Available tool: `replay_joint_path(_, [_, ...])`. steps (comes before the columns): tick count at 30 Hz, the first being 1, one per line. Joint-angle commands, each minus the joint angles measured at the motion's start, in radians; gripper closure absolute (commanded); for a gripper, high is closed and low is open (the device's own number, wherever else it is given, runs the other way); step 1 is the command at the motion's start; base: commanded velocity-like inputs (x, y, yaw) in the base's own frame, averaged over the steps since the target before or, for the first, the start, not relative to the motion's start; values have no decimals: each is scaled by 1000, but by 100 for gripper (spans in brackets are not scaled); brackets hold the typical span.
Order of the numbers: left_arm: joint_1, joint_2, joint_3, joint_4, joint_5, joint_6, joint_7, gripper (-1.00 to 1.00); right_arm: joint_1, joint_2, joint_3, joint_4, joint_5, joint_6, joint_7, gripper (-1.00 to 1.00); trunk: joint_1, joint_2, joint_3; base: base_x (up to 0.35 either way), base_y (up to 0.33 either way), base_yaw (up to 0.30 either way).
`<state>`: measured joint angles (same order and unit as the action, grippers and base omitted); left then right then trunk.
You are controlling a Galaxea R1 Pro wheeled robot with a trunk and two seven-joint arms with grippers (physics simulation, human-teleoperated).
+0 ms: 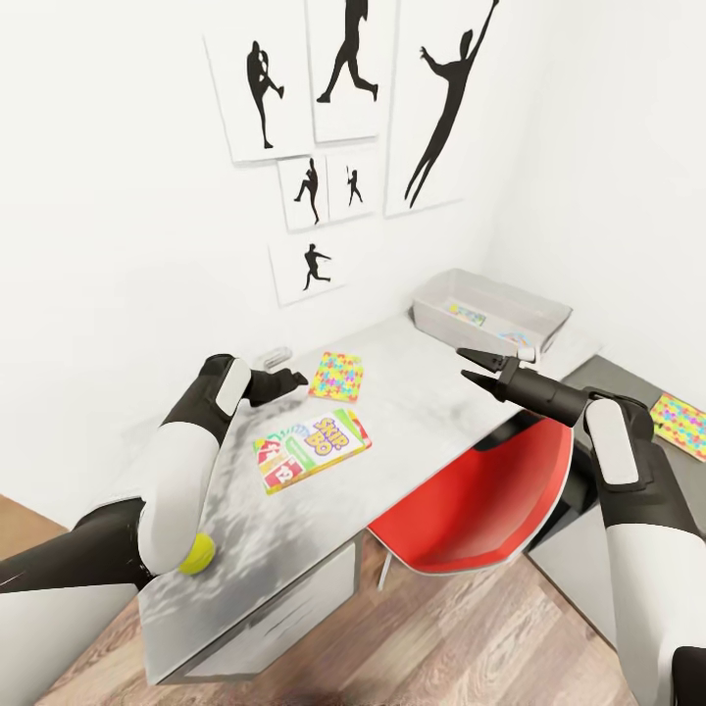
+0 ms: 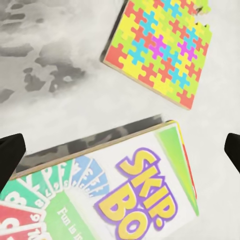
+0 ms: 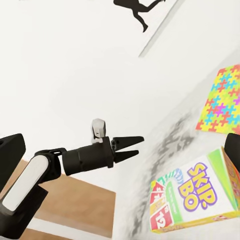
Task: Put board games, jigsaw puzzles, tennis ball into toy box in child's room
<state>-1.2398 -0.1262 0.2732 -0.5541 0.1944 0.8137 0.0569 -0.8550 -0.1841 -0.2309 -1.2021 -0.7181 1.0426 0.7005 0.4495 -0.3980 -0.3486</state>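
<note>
The SKIP-BO board game (image 1: pixel 312 449) lies flat on the pale grey table (image 1: pixel 422 392). One jigsaw puzzle (image 1: pixel 337 377) lies just beyond it. A second jigsaw puzzle (image 1: pixel 681 424) rests on the lower dark cabinet at the right. The tennis ball (image 1: pixel 198 554) sits near the table's left front edge, partly behind my left forearm. The toy box (image 1: pixel 436 316) stands at the far right corner with colourful flat items inside. My left gripper (image 1: pixel 292 378) hovers open over the SKIP-BO box (image 2: pixel 135 195) and puzzle (image 2: pixel 160 47). My right gripper (image 1: pixel 473 366) hangs open above the table's right part, empty.
A red chair (image 1: pixel 480 500) is tucked under the table's front edge, below my right arm. Silhouette prints (image 1: pixel 343 69) hang on the white wall behind the table. A small pale object (image 1: pixel 273 353) lies near the wall. Wood-plank floor (image 1: pixel 471 647) runs in front.
</note>
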Motion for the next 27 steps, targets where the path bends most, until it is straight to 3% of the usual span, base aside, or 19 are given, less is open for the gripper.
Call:
replay_joint_path(1, [-1, -1, 6, -1, 8, 2, 6, -100, -1, 0, -2, 0, 5, 5, 7, -100, 0, -2, -3, 0, 0, 0])
replay_joint_path(27, [0, -1, 7, -1, 8, -11, 2, -100, -1, 0, -1, -1, 3, 5, 7, -100, 0, -2, -46, 0, 0, 0])
